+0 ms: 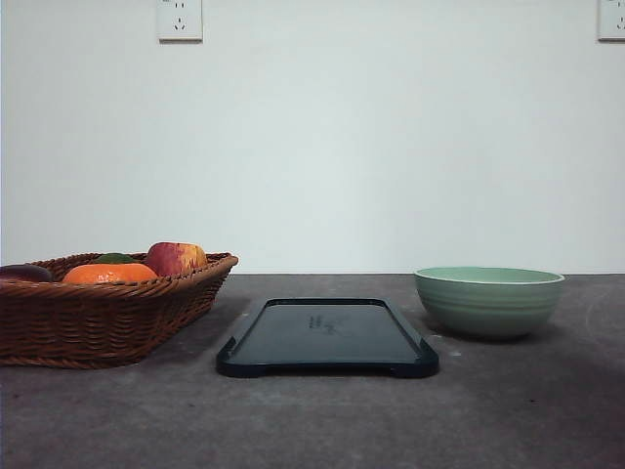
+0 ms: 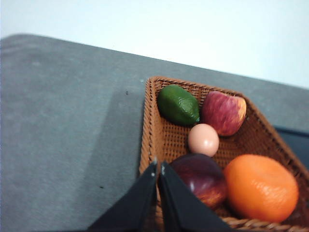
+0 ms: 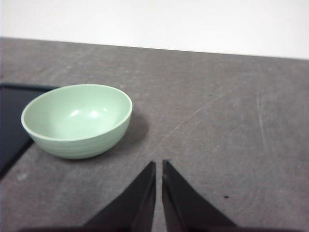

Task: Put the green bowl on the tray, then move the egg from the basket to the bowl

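Green bowl [image 1: 488, 301] sitting upright on the desk [image 1: 508, 410], just to the right of the tray [image 1: 327, 337], not touching it. Empty inside, mouth up, so ready to take something later. Not on the tray yet, so step 1 not done.

Tray flat in the middle of the desk, nothing on it, with room for the bowl.

Egg [image 2: 203, 139] down in the basket [image 2: 150, 140], at the left of the desk. Lying between a green fruit [image 2: 178, 105], a red apple [image 2: 223, 112], a dark red fruit [image 2: 200, 178] and an orange [image 2: 260, 187]. Looks to be touching the apple, though hard to be sure. Sitting loose, so it could roll.

Left fingers [image 2: 159, 166] closed tip to tip, holding nothing, up over the basket edge, close to the egg for later.

Right fingers [image 3: 159, 166] closed too, holding nothing, over bare desk near the bowl. Probably the ones to lift the bowl 1st, being on that side.
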### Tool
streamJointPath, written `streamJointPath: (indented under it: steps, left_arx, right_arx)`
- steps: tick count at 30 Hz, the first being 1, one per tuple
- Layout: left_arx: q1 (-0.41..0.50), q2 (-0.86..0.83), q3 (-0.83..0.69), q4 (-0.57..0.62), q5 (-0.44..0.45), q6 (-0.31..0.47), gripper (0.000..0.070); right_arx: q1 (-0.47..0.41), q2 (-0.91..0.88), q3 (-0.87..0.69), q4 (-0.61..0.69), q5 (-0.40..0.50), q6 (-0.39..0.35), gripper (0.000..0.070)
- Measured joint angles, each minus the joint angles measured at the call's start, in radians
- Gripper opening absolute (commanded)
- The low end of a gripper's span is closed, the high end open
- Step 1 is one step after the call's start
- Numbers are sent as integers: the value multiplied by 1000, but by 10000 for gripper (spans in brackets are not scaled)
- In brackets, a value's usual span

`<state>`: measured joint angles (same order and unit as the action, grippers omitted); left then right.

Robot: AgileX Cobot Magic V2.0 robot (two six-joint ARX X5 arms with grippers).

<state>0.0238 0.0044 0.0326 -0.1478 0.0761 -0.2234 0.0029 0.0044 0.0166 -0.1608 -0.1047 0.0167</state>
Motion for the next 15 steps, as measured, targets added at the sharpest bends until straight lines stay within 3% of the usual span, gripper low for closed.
streamJointPath:
  steps: [6, 10, 15]
  left_arx:
    - [0, 0, 0, 10, 0, -182, 0]
    - [0, 0, 0, 104, 0, -322, 0]
    - [0, 0, 0, 292, 0, -342, 0]
  right_arx:
    - [0, 0, 0, 13, 0, 214, 9]
    - [0, 0, 0, 96, -2, 329, 9]
    - [0, 2, 21, 127, -14, 372, 7]
